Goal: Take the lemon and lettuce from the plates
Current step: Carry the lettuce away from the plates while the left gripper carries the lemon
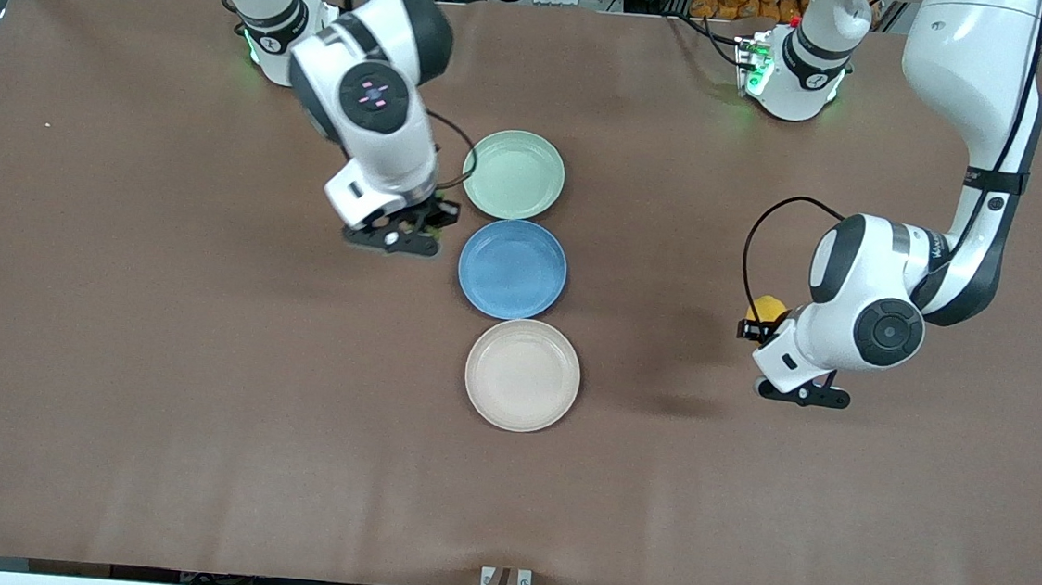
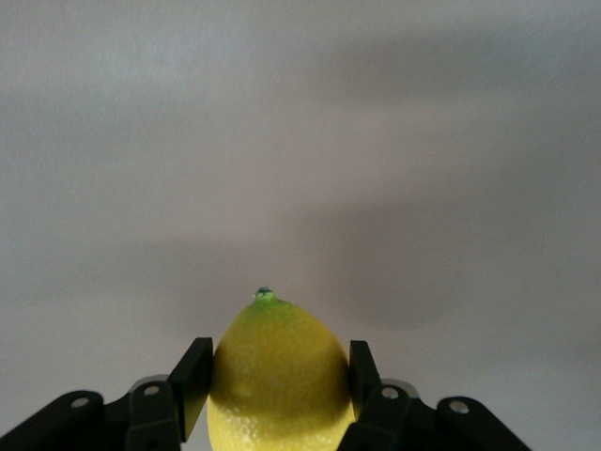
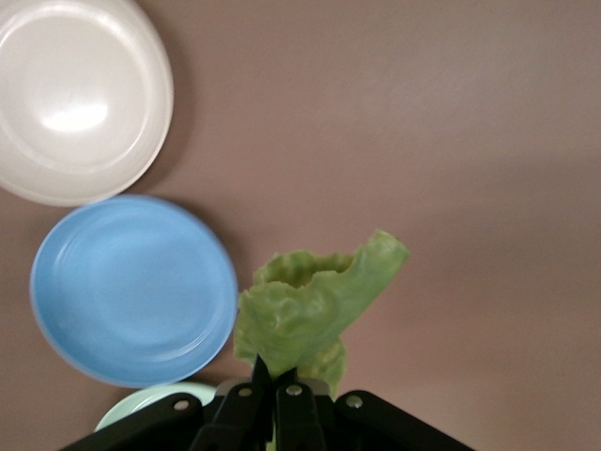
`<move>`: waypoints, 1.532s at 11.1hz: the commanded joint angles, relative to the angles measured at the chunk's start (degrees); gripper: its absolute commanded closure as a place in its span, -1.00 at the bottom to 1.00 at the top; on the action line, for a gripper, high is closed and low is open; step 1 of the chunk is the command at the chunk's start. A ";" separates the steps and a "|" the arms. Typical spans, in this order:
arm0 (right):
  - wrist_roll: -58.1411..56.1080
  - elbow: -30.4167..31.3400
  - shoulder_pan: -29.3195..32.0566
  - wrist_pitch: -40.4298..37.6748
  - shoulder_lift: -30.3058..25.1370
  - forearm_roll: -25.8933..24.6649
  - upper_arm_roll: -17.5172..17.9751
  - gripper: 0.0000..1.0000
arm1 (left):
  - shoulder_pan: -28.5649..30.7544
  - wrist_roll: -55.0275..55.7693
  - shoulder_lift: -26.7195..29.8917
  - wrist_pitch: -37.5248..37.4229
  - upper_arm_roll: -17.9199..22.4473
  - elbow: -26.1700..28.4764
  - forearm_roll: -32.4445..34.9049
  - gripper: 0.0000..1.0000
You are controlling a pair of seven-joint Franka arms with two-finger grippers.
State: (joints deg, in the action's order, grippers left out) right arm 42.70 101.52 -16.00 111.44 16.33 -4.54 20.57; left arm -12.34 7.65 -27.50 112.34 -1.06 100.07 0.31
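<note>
My left gripper (image 1: 753,328) is shut on the yellow lemon (image 1: 768,307) and holds it over bare table toward the left arm's end. In the left wrist view the lemon (image 2: 277,357) sits between the fingers of the left gripper (image 2: 279,374), green tip pointing away. My right gripper (image 1: 410,231) is shut on the lettuce (image 3: 310,301), pinching its lower edge in the right wrist view (image 3: 275,381), over the table beside the mint plate (image 1: 514,174) and the blue plate. The cream plate (image 1: 522,374) lies nearest the front camera. All three plates are bare.
A blue plate (image 1: 512,268) lies between the mint and cream plates, the three in a row mid-table. In the right wrist view the blue plate (image 3: 131,287), the cream plate (image 3: 80,99) and a sliver of the mint plate (image 3: 155,399) show. Brown table (image 1: 150,394) lies all round.
</note>
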 commanded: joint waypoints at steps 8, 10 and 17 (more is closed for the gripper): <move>-44.35 4.20 23.63 1.64 -1.48 1.12 -6.68 1.00 | 3.19 -4.22 -5.02 7.19 -0.17 5.05 11.91 1.00; -47.44 8.76 24.35 9.01 -0.08 1.12 -9.49 1.00 | 3.64 -4.22 -5.28 7.19 -0.17 4.35 11.65 0.36; -47.63 15.20 24.44 28.82 10.56 1.12 -12.57 1.00 | 3.99 -3.34 -0.38 4.92 -0.34 0.84 10.86 -1.00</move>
State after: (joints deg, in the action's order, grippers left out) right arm -4.04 116.53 8.24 137.96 25.73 -3.77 8.57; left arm -8.88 4.15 -32.23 119.59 -1.09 101.66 10.57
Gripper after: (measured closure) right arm 0.978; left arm 0.000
